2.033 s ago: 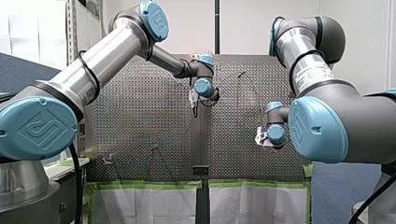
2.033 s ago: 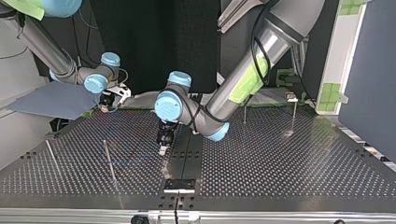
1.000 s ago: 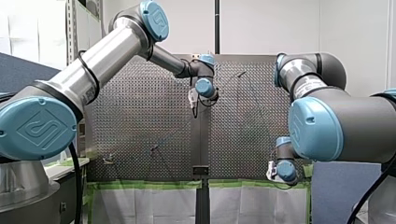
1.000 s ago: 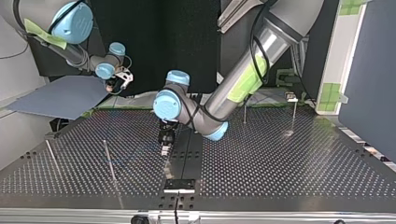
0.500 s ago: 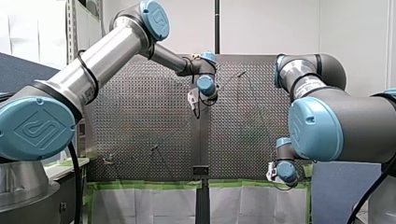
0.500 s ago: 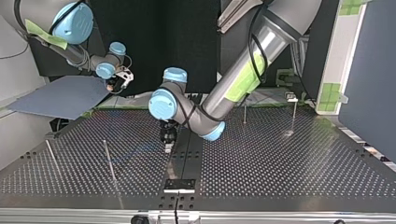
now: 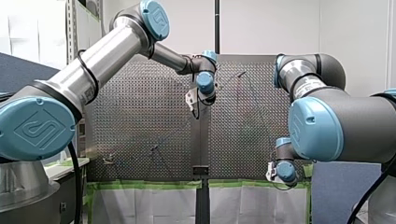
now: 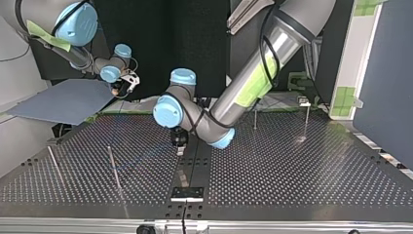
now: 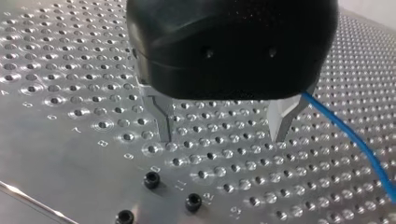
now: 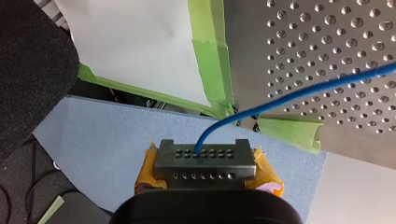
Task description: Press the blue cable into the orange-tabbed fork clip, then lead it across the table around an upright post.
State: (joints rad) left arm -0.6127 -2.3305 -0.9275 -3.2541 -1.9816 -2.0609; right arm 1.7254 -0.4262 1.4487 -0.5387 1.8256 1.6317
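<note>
My right gripper (image 10: pixel 205 161) pinches the thin blue cable (image 10: pixel 299 91), contact point hidden; my left gripper (image 9: pixel 222 138), spread wide and empty, has edged farther from the top view's camera.

- Two arms: the left arm (image 7: pixel 107 51) and the right arm (image 7: pixel 327 126).
- Two grippers, one on each arm: the left gripper (image 9: pixel 222 137) and the right gripper (image 10: pixel 205 165).
- Two metal fingers (image 9: pixel 161 116) show on the left gripper.
- One blue cable (image 9: pixel 355 140).
- One perforated table (image 8: pixel 292 170).
- Four upright posts (image 8: pixel 114 168) stand on the table in the top view, two at its left and two at its right.
- Three black screws (image 9: pixel 152 179) sit in the table near the left gripper.
- One blue sheet (image 8: pixel 63 102) lies beside the table at the top view's left.
</note>
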